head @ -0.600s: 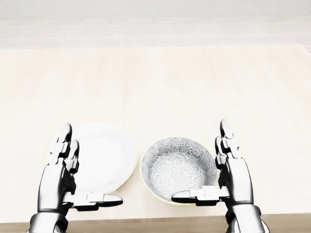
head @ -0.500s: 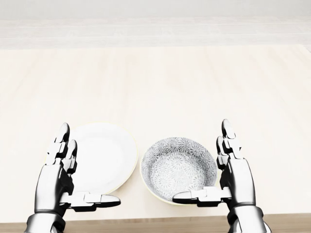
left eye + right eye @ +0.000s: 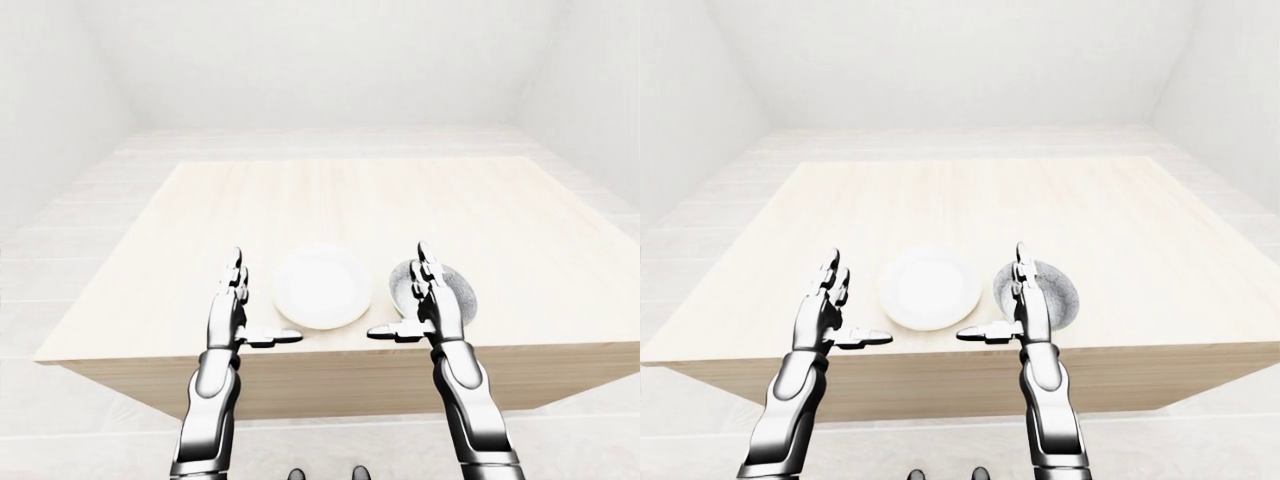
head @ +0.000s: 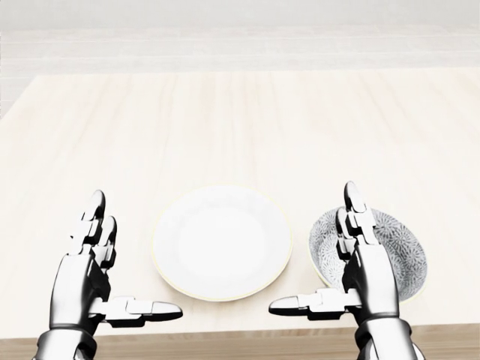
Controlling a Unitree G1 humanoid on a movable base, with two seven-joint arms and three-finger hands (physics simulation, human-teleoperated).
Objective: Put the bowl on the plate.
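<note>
In the head view a plain white plate [image 4: 221, 241] lies on the light wooden table [image 4: 240, 120], near its lower edge. To its right sits a grey floral-patterned bowl [image 4: 401, 251], apart from the plate. My right hand [image 4: 315, 251] is open, fingers upright and thumb pointing left, and it stands in front of the bowl's middle, hiding part of it. My left hand [image 4: 135, 259] is also open and mirrors it, left of the plate and holding nothing. Neither hand touches the plate.
The table's near edge [image 4: 240, 339] runs along the bottom of the head view. In the left-eye view the table [image 3: 340, 200] stands alone in a white room with a pale floor [image 3: 70, 230] around it.
</note>
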